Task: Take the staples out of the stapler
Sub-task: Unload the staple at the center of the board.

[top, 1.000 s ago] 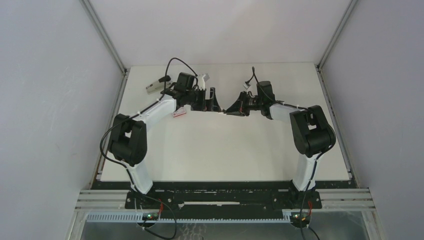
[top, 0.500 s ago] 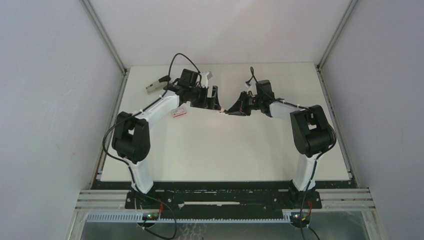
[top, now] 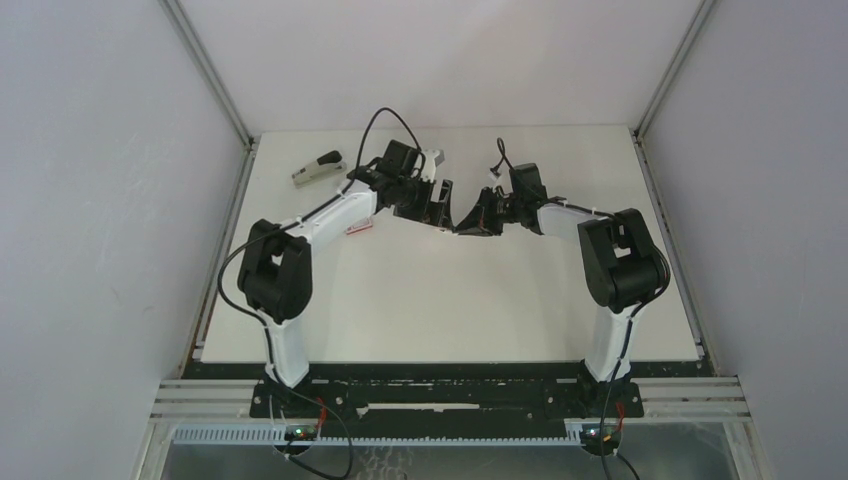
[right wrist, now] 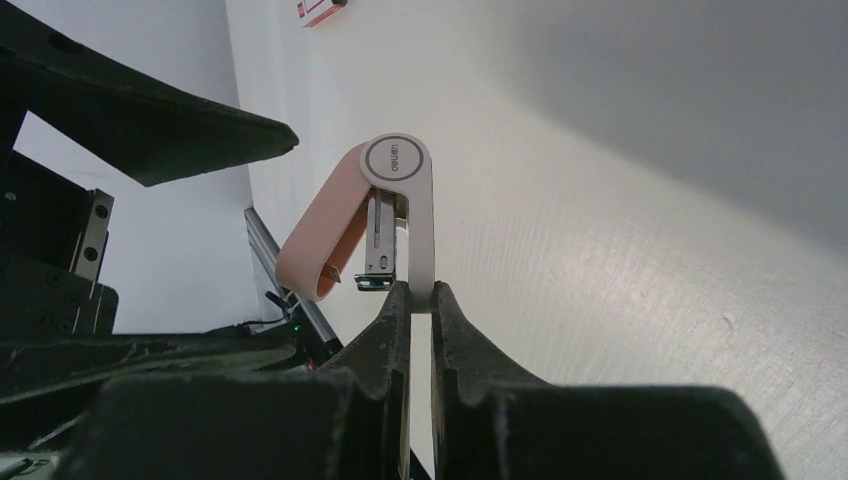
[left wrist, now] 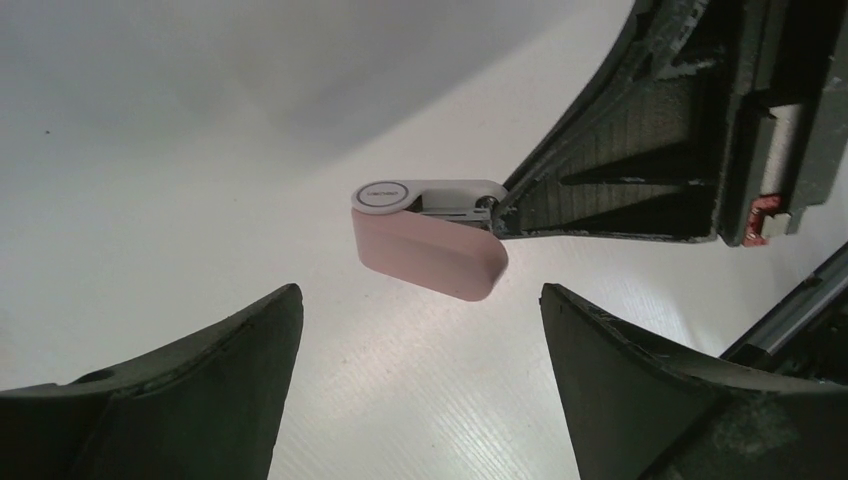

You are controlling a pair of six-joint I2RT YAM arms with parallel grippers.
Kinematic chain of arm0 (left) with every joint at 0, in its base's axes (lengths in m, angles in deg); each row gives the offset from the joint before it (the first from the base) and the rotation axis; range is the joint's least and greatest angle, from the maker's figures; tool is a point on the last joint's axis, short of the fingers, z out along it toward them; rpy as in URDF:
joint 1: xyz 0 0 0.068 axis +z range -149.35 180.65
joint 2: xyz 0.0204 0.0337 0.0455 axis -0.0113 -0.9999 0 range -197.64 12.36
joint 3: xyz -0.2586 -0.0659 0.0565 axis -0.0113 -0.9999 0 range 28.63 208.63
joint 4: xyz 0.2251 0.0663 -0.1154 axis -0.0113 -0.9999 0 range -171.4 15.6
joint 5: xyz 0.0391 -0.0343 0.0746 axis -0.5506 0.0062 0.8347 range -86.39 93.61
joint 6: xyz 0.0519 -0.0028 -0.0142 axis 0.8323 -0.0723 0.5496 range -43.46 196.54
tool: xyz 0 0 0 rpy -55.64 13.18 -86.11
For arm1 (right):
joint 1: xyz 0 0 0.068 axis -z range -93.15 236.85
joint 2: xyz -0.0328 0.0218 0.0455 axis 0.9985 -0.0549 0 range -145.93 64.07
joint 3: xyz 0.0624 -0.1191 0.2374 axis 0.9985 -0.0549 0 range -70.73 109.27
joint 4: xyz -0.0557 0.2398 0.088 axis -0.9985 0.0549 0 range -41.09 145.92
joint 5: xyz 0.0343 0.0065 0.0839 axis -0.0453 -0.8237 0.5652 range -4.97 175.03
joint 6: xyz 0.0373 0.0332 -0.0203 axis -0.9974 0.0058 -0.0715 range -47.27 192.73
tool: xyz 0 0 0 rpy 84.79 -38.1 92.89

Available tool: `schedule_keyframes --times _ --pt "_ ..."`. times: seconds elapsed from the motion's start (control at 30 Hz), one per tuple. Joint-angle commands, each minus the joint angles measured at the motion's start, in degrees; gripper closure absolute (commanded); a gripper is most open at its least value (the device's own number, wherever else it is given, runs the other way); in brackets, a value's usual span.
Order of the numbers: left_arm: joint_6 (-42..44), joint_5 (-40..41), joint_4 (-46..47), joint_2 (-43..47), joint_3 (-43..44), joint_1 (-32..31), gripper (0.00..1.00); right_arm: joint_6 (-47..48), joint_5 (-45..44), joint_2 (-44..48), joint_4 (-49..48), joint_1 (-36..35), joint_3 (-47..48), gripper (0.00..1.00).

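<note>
White tabletop (top: 450, 300): two staplers, one box (top: 358, 228). Pink stapler (right wrist: 340, 225) pinched by right gripper (right wrist: 418, 290); grey stapler (top: 318, 167) near far-left corner. Left gripper (left wrist: 418, 293) fingers spread.

You see a white table (top: 450, 310) filling the floor of a pale booth. A plain grey wall (top: 100, 200) closes it on the left, another (top: 760, 200) on the right, and a lighter panel (top: 430, 60) stands at the far side. Look to the far corners: a slanted metal strut (top: 208, 72) runs along the left seam, and a second strut (top: 672, 70) along the right. At the near edge you find aluminium rails (top: 690, 395) across the table's width, with a slotted white cable duct (top: 430, 436) nearer still. The light is soft and even. From the wrist views you can see a broad, blurred shadow lying on the table top.
</note>
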State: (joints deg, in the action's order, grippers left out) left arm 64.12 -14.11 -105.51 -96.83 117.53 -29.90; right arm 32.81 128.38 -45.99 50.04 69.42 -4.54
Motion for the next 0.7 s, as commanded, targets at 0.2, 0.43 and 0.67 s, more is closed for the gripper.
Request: schedule_keyframes --times 0.2,0.43,0.67 --pt "1.48 4.86 -1.93 -3.12 5.89 -0.41 0.14 1.78 -0.11 0.44 -0.87 -0.89 2.84 1.00" --pt "1.53 5.62 -2.30 -3.27 6.23 -0.40 0.25 2.50 -0.32 0.39 -0.30 -1.03 3.14 1.00" --pt "1.38 1.88 -1.59 -2.60 5.59 -0.33 0.14 3.01 -0.95 0.30 0.59 -0.98 3.57 1.00"
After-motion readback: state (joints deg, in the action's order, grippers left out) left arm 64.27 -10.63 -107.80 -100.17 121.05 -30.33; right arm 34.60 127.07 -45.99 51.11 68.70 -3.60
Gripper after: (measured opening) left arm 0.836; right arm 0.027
